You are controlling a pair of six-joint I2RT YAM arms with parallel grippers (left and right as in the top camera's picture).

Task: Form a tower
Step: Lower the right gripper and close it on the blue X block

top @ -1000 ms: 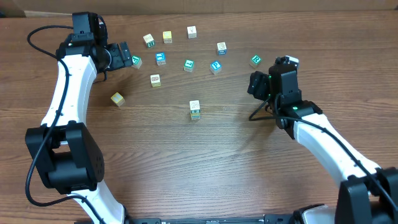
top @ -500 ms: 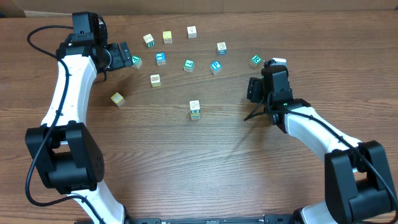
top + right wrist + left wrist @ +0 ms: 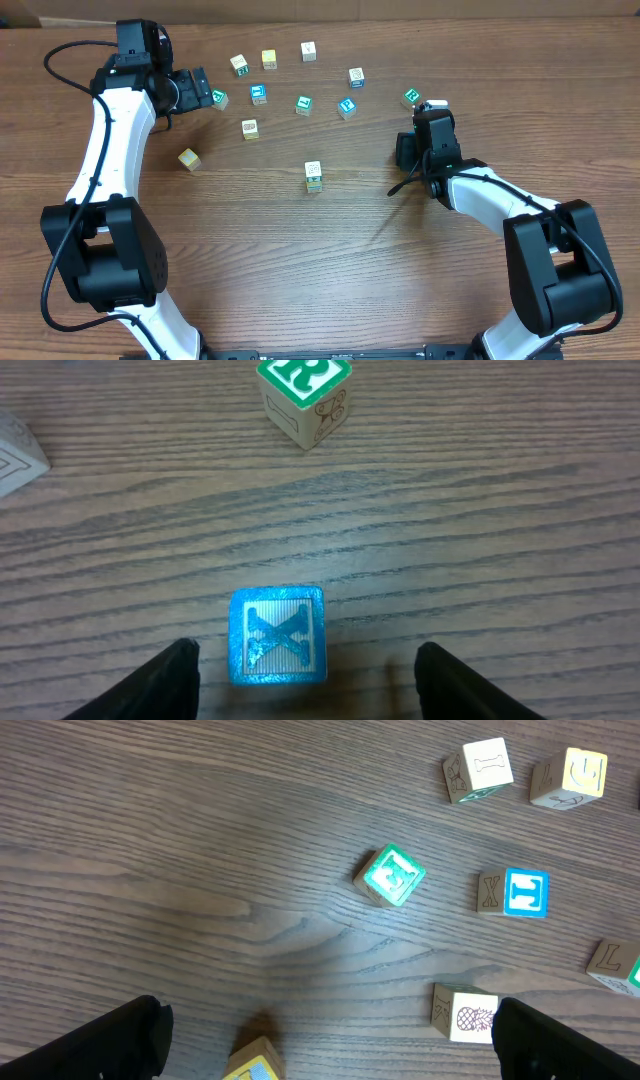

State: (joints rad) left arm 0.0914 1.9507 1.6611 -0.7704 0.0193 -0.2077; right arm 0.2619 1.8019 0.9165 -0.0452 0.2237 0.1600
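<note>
right gripper straddles the blue x cube, spread, likely to pinch it for the tower; left gripper spread, idle.

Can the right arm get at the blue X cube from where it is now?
Probably yes. The blue cube lies on bare table between the right arm's open jaws, with gaps on both sides. The green cube sits well ahead, out of the way.

Tower: a narrow stack of what appears to be two small wooden cubes, upright and aligned. The top face is cream with a dark mark. It stands near the middle of the table. Blue-faced cube, blue X mark uppermost, lies flat on the table, unstacked.
</note>
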